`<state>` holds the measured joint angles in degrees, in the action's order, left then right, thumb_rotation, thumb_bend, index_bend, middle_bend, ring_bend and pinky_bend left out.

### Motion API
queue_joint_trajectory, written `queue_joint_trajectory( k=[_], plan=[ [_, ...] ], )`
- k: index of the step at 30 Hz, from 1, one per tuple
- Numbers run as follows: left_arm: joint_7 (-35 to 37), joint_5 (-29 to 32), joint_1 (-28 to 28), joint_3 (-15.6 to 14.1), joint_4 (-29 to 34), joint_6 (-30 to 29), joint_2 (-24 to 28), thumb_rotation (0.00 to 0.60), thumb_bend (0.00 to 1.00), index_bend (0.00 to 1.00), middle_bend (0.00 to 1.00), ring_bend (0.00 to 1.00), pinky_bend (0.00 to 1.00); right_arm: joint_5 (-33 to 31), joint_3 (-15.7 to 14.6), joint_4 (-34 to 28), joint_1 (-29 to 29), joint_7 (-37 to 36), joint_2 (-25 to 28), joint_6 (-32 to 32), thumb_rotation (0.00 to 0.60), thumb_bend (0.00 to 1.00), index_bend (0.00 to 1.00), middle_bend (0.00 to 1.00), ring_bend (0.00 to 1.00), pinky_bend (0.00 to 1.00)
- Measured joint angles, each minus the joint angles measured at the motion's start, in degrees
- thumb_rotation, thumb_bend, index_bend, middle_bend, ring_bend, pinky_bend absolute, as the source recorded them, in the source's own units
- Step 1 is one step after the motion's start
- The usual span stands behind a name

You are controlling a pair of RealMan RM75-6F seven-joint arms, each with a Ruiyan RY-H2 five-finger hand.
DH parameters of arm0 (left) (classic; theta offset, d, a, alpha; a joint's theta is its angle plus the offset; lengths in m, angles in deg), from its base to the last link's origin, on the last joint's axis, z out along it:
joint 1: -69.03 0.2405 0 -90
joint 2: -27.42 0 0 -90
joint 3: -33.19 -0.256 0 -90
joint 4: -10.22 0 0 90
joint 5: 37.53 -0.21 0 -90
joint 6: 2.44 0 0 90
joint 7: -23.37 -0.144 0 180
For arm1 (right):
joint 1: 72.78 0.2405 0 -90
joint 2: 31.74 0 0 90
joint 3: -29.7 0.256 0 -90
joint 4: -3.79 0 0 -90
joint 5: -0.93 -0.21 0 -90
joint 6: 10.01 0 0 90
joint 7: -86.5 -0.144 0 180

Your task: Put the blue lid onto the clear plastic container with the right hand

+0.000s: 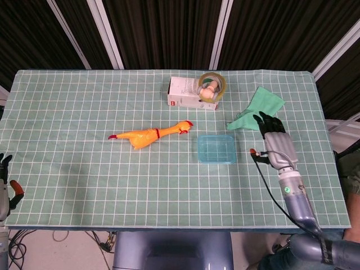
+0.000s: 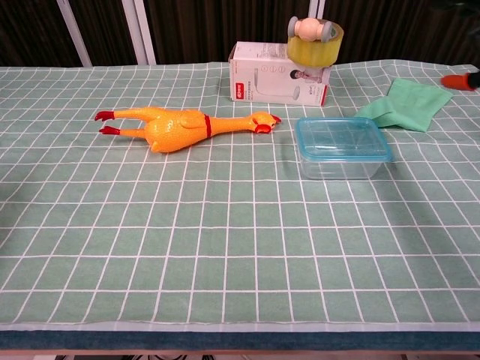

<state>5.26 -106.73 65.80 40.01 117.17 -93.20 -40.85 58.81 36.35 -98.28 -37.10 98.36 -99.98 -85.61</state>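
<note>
The clear plastic container (image 1: 216, 148) (image 2: 343, 146) stands right of the table's middle, and the blue lid (image 1: 216, 146) (image 2: 341, 137) lies flat on top of it. My right hand (image 1: 274, 143) hovers to the right of the container, apart from it, fingers stretched out and holding nothing. In the chest view only an orange fingertip (image 2: 457, 80) of it shows at the right edge. My left hand (image 1: 4, 185) shows partly at the lower left edge of the head view, off the table, with its fingers apart and nothing in them.
A yellow rubber chicken (image 1: 149, 135) (image 2: 180, 126) lies left of the container. Behind it stands a white box (image 1: 188, 93) (image 2: 274, 82) with a yellow tape roll (image 1: 212, 85) (image 2: 313, 37) on top. A green cloth (image 1: 259, 109) (image 2: 405, 105) lies at the back right.
</note>
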Motion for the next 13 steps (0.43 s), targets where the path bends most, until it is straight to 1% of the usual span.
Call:
queue_joint_trajectory(
  k=[4,7,10,13],
  plan=[
    [-0.6,-2.6,0.5,-1.2,0.8,-1.0,-0.2,0.6,0.77,0.1,0.0,0.0,0.0,10.4,-5.8,-0.4,-8.8,-2.9,1.3,-8.7,0.6,0.34,0.0,0.0,0.0,0.0],
    [-1.4,-4.0,0.8,-2.0,1.5,-1.4,-0.3,0.6,0.77,0.1,0.0,0.0,0.0,16.3,-9.6,1.8,-14.7,-4.4,0.6,-14.2,0.6,0.33,0.0,0.0,0.0,0.0],
    [-2.0,-4.6,1.1,-2.6,2.3,-1.4,-0.2,0.6,0.77,0.1,0.0,0.0,0.0,19.2,-11.9,5.7,-18.7,-4.3,-1.4,-17.6,0.6,0.33,0.0,0.0,0.0,0.0],
    [-3.1,-5.0,1.2,-3.2,2.6,-1.1,-0.1,0.6,0.77,0.1,0.0,0.0,0.0,21.1,-13.6,9.7,-22.3,-2.7,-3.8,-19.0,0.6,0.33,0.0,0.0,0.0,0.0]
  ],
)
